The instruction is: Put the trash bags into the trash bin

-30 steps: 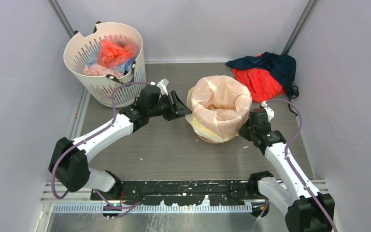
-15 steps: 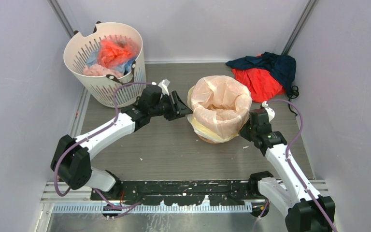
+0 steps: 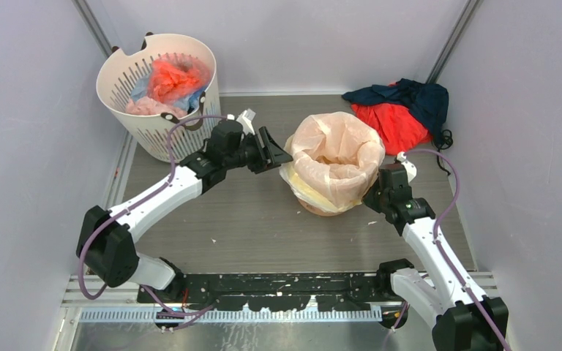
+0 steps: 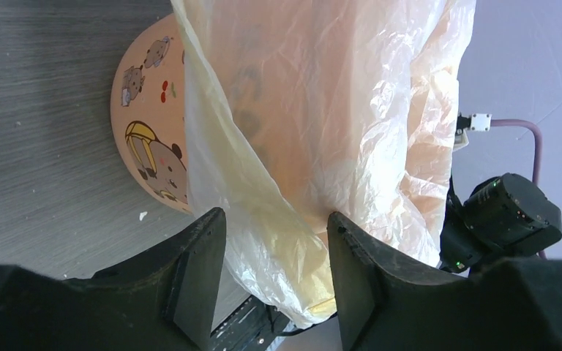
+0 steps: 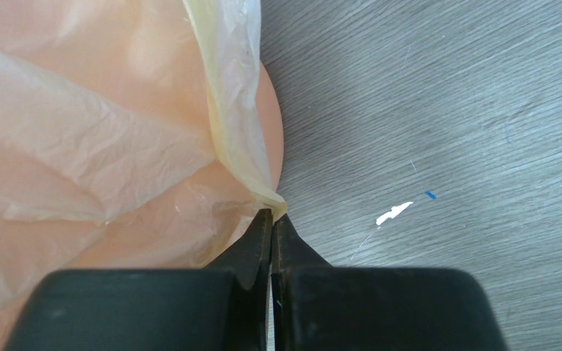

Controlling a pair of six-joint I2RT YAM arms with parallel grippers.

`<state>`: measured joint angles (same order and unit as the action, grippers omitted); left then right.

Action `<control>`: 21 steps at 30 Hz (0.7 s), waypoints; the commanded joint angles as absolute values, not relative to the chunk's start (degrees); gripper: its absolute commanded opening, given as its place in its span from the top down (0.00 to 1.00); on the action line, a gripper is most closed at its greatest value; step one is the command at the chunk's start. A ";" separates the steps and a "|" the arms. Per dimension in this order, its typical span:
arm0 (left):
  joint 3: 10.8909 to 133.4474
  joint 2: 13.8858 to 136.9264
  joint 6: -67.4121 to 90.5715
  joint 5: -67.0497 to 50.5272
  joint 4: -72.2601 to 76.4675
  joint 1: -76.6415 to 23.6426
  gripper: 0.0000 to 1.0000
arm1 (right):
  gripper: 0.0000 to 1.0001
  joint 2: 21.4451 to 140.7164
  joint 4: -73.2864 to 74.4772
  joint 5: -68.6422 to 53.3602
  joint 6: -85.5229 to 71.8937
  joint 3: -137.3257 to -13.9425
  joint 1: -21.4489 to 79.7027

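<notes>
Left wrist view: your left jaws stand about half open, and a loose fold of the pale-yellow trash bag (image 4: 263, 241) hangs right between the two fingers (image 4: 197, 278). They hold nothing yet. The fold runs long-ways down the side of the orange bucket (image 4: 150, 146), the one with little cartoon animals on it. I think a plain squeeze would catch it.

Your right jaws are shut tight. They seem to pinch a corner of the bag's edge at their very tips, on the other side of the bucket.

The bag sits inside the bucket, with its top spread over the rim and its mouth open. Both arms are close to the bucket, one on each side.

The bucket stands near the middle of the grey desk (image 3: 249, 219). The white slotted basket (image 3: 157, 110) is well apart at the back left, and the red and navy cloth heap (image 3: 402, 110) is at the back right. Walls stand near on both sides. Thin film can slip or tear, so pull softly.
</notes>
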<state>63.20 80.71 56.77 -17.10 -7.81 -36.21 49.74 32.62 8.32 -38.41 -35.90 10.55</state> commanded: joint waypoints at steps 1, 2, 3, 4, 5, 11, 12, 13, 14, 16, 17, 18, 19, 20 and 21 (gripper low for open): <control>66.65 83.25 56.33 -17.73 -6.15 -35.79 0.46 | 0.99 48.23 32.21 9.04 -37.66 -38.08 10.87; 66.70 83.72 56.40 -17.74 -5.89 -35.77 0.46 | 0.99 47.97 32.23 9.05 -37.70 -38.06 10.92; 66.71 84.13 56.40 -17.75 -5.78 -35.80 0.46 | 0.99 47.79 32.30 8.98 -37.70 -38.06 10.86; 66.83 84.49 56.50 -17.75 -5.68 -35.78 0.46 | 0.99 47.57 32.40 9.09 -37.73 -37.98 10.88; 66.92 84.87 56.59 -17.82 -5.37 -35.85 0.47 | 0.99 47.43 32.51 9.21 -37.75 -38.04 10.84; 67.53 87.00 57.03 -18.11 -3.95 -35.84 0.54 | 0.99 46.84 32.51 8.97 -37.92 -37.60 10.84; 67.81 87.35 57.12 -18.16 -3.69 -35.79 0.56 | 0.99 46.80 32.52 8.97 -37.96 -37.54 10.81; 68.14 87.81 57.15 -18.26 -3.63 -35.80 0.58 | 0.99 46.77 32.52 8.99 -37.97 -37.44 10.83; 68.43 88.21 57.21 -18.34 -3.49 -35.81 0.61 | 0.99 46.75 32.52 8.89 -37.97 -37.35 10.84; 69.05 88.91 57.22 -18.41 -3.22 -35.78 0.68 | 0.99 46.67 32.52 8.86 -37.92 -37.25 10.89; 69.30 89.32 57.22 -18.53 -3.05 -35.77 0.73 | 0.99 46.57 32.52 8.87 -37.96 -37.26 10.84; 69.58 89.64 57.26 -18.59 -2.93 -35.78 0.75 | 0.99 46.58 32.52 8.80 -37.99 -37.21 10.86; 69.87 90.05 57.30 -18.70 -2.73 -35.78 0.78 | 0.99 46.47 32.52 8.79 -37.97 -37.18 10.87; 70.20 90.42 57.23 -18.77 -2.73 -35.83 0.82 | 0.99 46.49 32.50 8.82 -38.05 -37.13 10.85; 70.50 90.82 57.22 -18.85 -2.72 -35.79 0.87 | 0.99 46.39 32.52 8.79 -38.06 -37.19 10.86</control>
